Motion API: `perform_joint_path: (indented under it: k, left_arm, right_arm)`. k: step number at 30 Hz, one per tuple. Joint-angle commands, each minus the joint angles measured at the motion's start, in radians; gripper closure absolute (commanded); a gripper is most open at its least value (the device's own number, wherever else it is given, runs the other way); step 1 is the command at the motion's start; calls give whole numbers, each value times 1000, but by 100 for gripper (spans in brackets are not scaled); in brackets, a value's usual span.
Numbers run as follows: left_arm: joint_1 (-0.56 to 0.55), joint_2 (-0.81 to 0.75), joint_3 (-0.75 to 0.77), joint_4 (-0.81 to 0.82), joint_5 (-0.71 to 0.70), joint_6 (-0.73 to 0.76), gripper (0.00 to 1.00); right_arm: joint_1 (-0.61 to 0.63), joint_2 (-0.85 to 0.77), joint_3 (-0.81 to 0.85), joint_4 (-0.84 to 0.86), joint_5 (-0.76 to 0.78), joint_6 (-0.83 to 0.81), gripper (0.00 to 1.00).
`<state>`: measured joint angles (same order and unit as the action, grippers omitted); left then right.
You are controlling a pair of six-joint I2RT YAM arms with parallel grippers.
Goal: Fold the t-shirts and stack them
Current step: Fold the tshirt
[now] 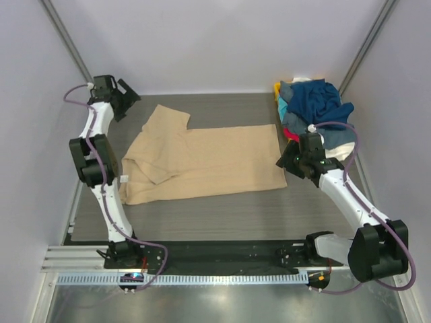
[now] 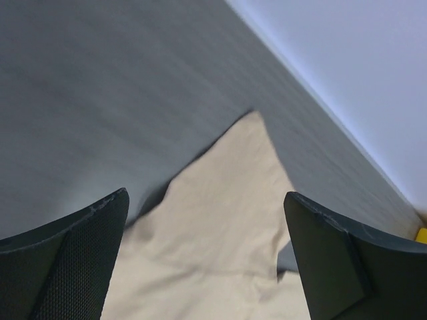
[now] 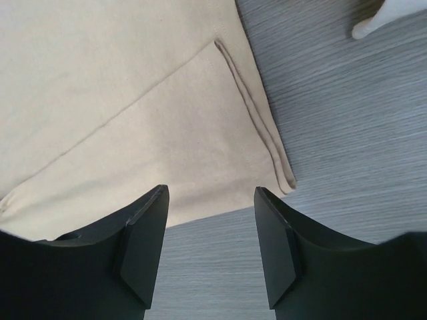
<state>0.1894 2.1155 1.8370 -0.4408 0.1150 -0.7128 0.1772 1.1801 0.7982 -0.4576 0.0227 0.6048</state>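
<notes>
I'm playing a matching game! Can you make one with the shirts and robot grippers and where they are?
1 tan cloth t-shirt
2 heap of dark blue and mixed-colour t-shirts
3 left gripper
4 right gripper

A far right corner
B open over the hem corner
C spread flat in the middle
D open over the far-left cloth tip

Pairs: 1-C, 2-A, 3-D, 4-B

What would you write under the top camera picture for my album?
Left gripper and right gripper hang open at either end of the tan t-shirt; a pile of shirts sits far right.
</notes>
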Motion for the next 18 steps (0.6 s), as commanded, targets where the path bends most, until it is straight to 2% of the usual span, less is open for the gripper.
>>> perform_joint_path:
  k: [1,2,5,9,13,16,18]
  left_arm:
    - [-33,178,227,-68,93,111,0]
    - [-37,231,337,-84,106,119,0]
    - [-56,377,485,-107,138,112,0]
    - [-80,524,620,-110,173,69,0]
    - [-107,581,653,-98,181,46,1]
    - [-126,600,639,-88,184,44,6]
    - [-134,612,631,-88,195,41,13]
  right_arm:
    - [7,-68,32,-35,-10,-42,40]
    - [8,-77,32,-39,-10,-45,39]
    - [8,-108,29,-56,-9,-53,39]
    - [10,-125,29,-67,-10,-53,39]
    - [10,-126,38,-78,-3,-56,39]
    - [10,-122,41,-78,6,-59,39]
    - [10,-114,44,-81,8,-60,39]
